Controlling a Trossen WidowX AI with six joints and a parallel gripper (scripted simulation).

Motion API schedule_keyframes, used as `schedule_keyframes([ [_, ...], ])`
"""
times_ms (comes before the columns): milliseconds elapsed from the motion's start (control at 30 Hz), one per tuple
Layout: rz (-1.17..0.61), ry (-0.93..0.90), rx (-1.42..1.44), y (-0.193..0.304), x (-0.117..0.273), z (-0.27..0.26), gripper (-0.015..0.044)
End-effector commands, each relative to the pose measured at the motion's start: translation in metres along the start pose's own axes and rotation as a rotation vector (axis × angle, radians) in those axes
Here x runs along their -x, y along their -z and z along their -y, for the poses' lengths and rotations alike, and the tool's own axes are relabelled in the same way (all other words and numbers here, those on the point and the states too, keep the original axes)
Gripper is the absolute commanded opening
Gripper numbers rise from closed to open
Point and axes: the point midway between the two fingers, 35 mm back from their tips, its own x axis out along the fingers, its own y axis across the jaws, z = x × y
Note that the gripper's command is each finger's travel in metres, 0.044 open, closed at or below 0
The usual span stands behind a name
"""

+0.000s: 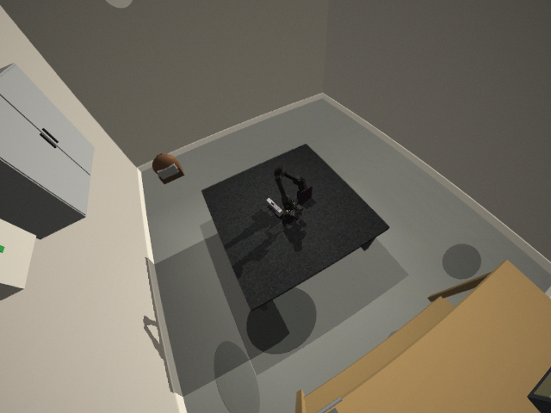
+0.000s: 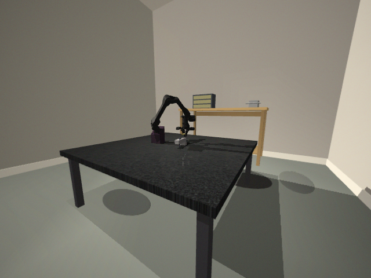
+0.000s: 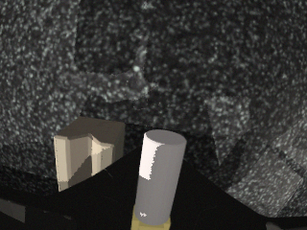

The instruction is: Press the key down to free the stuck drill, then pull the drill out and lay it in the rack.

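Your pincer (image 1: 289,212) (image 2: 185,134) (image 3: 153,156) tight around the drill (image 3: 160,179), grey end outward, long axis leaning slightly right up your wrist view

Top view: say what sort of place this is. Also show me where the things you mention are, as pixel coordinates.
Probably a workroom or small lab: a robot arm (image 1: 282,188) (image 2: 167,100) on a black table (image 1: 337,200) (image 2: 134,161), a wooden bench (image 1: 467,347) (image 2: 227,109), a grey cabinet (image 1: 66,146).

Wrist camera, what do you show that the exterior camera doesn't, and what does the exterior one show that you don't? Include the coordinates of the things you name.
Only the wrist view: the flat round end (image 3: 165,138) of the light cylinder, and, close up, the grooves (image 3: 92,155) on a tan block's side.

Only the exterior view: the bent black arm's upper part (image 2: 171,98), a wooden bench (image 2: 224,110), a box with yellowish panels (image 2: 202,101), and the table's legs (image 2: 76,182).

Both: the speckled black table top (image 2: 134,161) (image 3: 192,57).
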Motion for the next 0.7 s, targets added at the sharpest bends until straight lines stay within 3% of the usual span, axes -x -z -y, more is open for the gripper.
schedule_keyframes([
  [0, 0.004, -0.003, -0.003, -0.002, 0.0, -0.008, 0.0],
  [667, 0.005, -0.005, -0.002, -0.01, 0.002, -0.041, 0.0],
])
